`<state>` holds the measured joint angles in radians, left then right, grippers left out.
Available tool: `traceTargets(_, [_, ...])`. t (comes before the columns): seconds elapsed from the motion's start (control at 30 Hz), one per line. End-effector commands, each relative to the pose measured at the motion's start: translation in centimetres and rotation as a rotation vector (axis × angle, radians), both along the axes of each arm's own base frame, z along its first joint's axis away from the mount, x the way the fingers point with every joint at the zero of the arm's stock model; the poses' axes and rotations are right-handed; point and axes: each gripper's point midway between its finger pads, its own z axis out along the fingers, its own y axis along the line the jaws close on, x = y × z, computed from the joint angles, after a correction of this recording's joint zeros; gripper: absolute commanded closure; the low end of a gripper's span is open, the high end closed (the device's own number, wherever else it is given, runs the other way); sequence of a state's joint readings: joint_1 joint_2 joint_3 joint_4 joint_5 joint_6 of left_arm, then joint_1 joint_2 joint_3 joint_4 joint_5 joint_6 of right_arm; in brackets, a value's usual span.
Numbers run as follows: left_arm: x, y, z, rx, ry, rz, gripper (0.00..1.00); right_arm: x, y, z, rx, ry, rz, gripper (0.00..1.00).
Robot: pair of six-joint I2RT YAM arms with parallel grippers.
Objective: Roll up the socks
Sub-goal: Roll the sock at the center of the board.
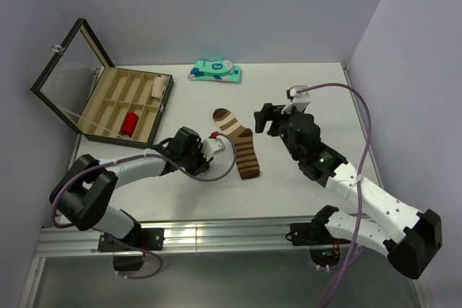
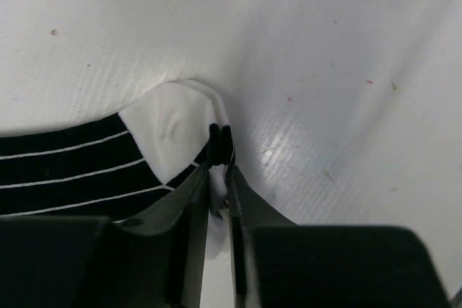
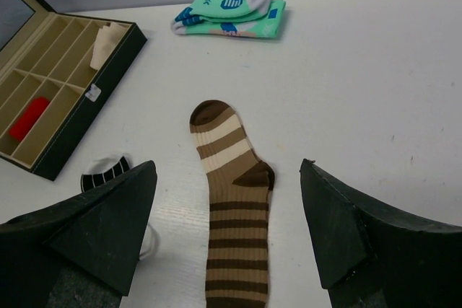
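Observation:
The black sock (image 2: 72, 167) with thin white stripes lies on the table, its white toe (image 2: 173, 128) bunched up. My left gripper (image 2: 220, 171) is shut on the edge of that white toe; in the top view it (image 1: 214, 143) sits just left of the brown sock and hides most of the black sock. The brown sock (image 1: 239, 144) with tan bands lies flat and straight mid-table. My right gripper (image 3: 227, 171) is open and empty, held up to the right of the brown sock (image 3: 234, 214), pointing nearly level. A bit of the black sock (image 3: 105, 171) shows by its left finger.
An open black compartment box (image 1: 126, 102) stands at the far left, holding a red roll (image 1: 129, 125) and a cream roll (image 1: 155, 89). A folded pair of teal socks (image 1: 216, 71) lies at the back. White walls close in the table at the back and right.

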<state>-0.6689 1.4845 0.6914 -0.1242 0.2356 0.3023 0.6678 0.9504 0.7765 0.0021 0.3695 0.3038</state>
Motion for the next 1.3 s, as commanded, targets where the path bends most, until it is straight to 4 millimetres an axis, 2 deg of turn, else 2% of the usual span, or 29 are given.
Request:
traceTargets(0.0, [-1.0, -1.4, 1.4, -0.065, 0.059, -0.088, 0.80, -0.2, -0.1, 0.9, 0.009, -0.028, 0.003, 0.13])
traceTargets(0.07, [-1.5, -1.3, 1.5, -0.076, 0.095, -0.110, 0.88, -0.3, 0.0, 0.8, 0.005, -0.025, 0.012, 0.14])
traceTargets(0.17, [-2.4, -1.6, 2.1, -0.121, 0.164, -0.160, 0.92, -0.7, 0.4, 0.7, 0.003, -0.025, 0.045, 0.15])
traceTargets(0.33, [-4.0, -2.2, 3.2, -0.215, 0.322, -0.265, 0.98, -2.1, 2.1, -0.2, 0.017, -0.015, 0.171, 0.18])
traceTargets(0.4, [-4.2, -1.9, 3.1, -0.221, 0.388, -0.269, 1.00, -2.7, 2.5, -1.4, 0.016, 0.000, 0.204, 0.18])
traceTargets(0.43, [-4.3, -1.8, 3.1, -0.223, 0.399, -0.284, 1.00, -3.0, 2.7, -1.2, 0.032, -0.015, 0.222, 0.18])
traceTargets(0.47, [-4.3, -1.8, 3.0, -0.240, 0.428, -0.283, 1.00, -3.6, 3.4, -1.5, 0.039, -0.017, 0.269, 0.18])
traceTargets(0.5, [-3.8, -1.9, 3.3, -0.247, 0.422, -0.299, 1.00, -4.2, 3.8, -2.7, 0.037, -0.002, 0.304, 0.18])
traceTargets(0.57, [-4.7, -1.3, 2.7, -0.241, 0.511, -0.304, 1.00, -5.2, 5.1, -2.8, 0.064, -0.018, 0.393, 0.18])
traceTargets(0.6, [-4.5, -1.3, 2.9, -0.241, 0.524, -0.314, 1.00, -6.0, 5.8, -4.1, 0.062, 0.001, 0.444, 0.19])
traceTargets(0.67, [-5.7, -0.5, 2.1, -0.219, 0.613, -0.337, 1.00, -6.5, 6.9, -4.7, 0.076, -0.006, 0.492, 0.19])
traceTargets(0.7, [-5.5, -0.8, 2.5, -0.239, 0.608, -0.375, 1.00, -7.7, 7.9, -6.0, 0.076, 0.011, 0.554, 0.20])
traceTargets(0.73, [-5.7, -0.6, 2.3, -0.239, 0.635, -0.382, 1.00, -7.9, 8.6, -5.4, 0.102, -0.030, 0.577, 0.20])
traceTargets(0.77, [-6.8, 0.0, 2.0, -0.226, 0.724, -0.372, 1.00, -8.3, 9.2, -6.1, 0.106, -0.027, 0.601, 0.20])
traceTargets(0.8, [-6.6, -0.2, 2.2, -0.238, 0.737, -0.390, 1.00, -8.8, 9.7, -7.1, 0.103, -0.017, 0.625, 0.20])
traceTargets(0.87, [-7.5, 0.3, 1.7, -0.235, 0.814, -0.408, 1.00, -9.4, 11.0, -7.0, 0.108, -0.039, 0.666, 0.20])
traceTargets(1.0, [-7.5, 0.3, 1.6, -0.254, 0.856, -0.423, 1.00, -10.0, 13.8, -9.4, 0.041, 0.005, 0.719, 0.23])
traceTargets(1.1, [-7.1, 0.2, 1.3, -0.251, 0.853, -0.404, 0.99, -11.0, 15.9, -10.3, 0.019, 0.019, 0.787, 0.24])
traceTargets(1.13, [-7.0, 0.3, 1.2, -0.245, 0.854, -0.397, 0.99, -11.2, 16.6, -11.7, -0.002, 0.051, 0.804, 0.25])
traceTargets(1.17, [-7.0, 0.4, 1.0, -0.240, 0.857, -0.392, 0.99, -11.7, 17.5, -11.7, -0.006, 0.052, 0.837, 0.26])
traceTargets(1.2, [-6.9, 0.4, 0.9, -0.238, 0.860, -0.389, 0.99, -11.8, 18.0, -13.0, -0.030, 0.081, 0.847, 0.28])
traceTargets(1.27, [-7.1, 0.6, 0.5, -0.225, 0.871, -0.379, 0.99, -12.2, 19.0, -13.5, -0.053, 0.088, 0.863, 0.28])
